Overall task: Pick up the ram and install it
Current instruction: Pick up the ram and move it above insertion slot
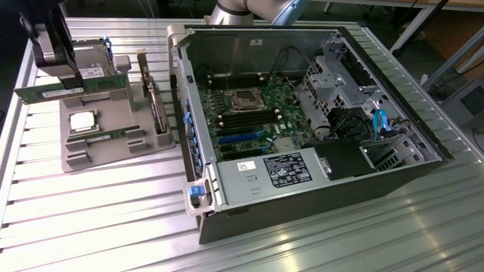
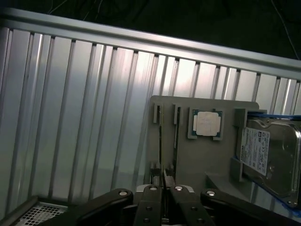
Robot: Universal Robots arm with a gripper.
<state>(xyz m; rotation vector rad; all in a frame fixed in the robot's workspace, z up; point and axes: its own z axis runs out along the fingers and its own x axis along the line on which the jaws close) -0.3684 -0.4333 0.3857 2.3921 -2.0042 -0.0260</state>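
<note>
The ram, a long green stick, hangs level in the air above the grey holder at the exterior view's left. My black gripper is shut on its upper edge near the middle. In the wrist view the fingertips stand pressed close together, and my gripper looks down on the holder's narrow slots. The open computer case lies to the exterior view's right. Its motherboard's dark memory slots are exposed and well apart from the gripper.
On the holder lie a square silver processor chip, a second green stick and a hard drive. An upright card stands between holder and case. Everything rests on a ribbed metal table.
</note>
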